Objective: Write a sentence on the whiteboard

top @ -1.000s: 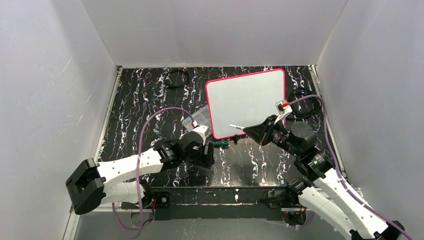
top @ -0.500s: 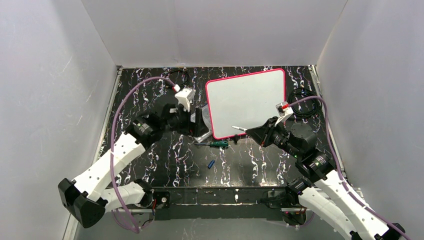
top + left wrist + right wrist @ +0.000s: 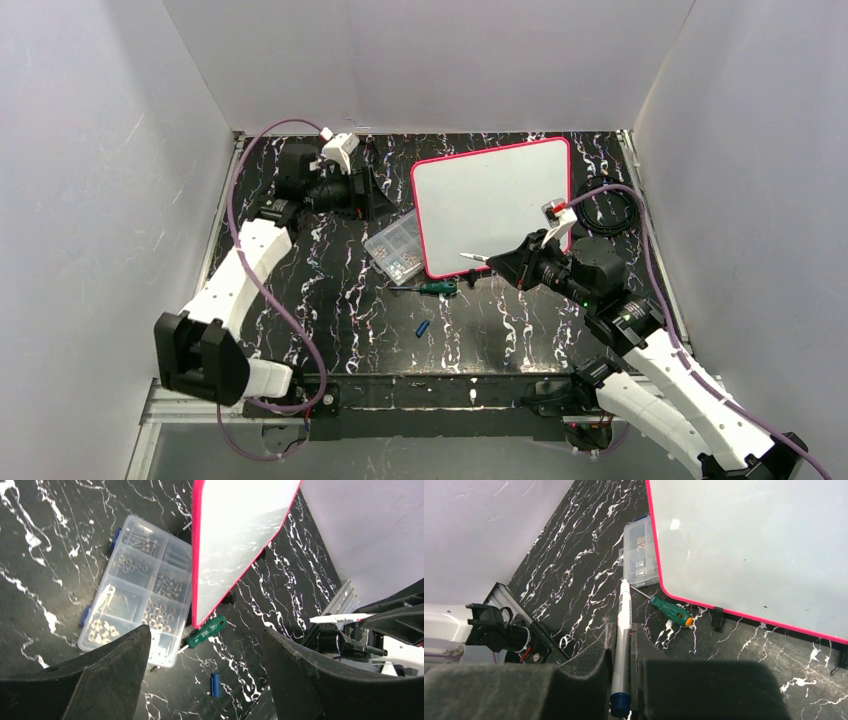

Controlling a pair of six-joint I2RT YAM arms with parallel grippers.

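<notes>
— What's the setting?
— Black, white-veined tabletop (image 3: 300, 270), plain white walls (image 3: 100, 150) on three sides
— And the whiteboard (image 3: 492, 205)?
— Upper centre-right, flat on the table. The right gripper (image 3: 497, 262) clamps a marker (image 3: 474, 257) near its lower edge; the left gripper (image 3: 382, 197), upper left, gapes empty

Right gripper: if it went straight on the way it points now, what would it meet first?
Probably the clear compartment box: the marker clamped in the right gripper aims at its edge, beside the whiteboard. How high the tip rides is unclear, so it might pass above it.
</notes>
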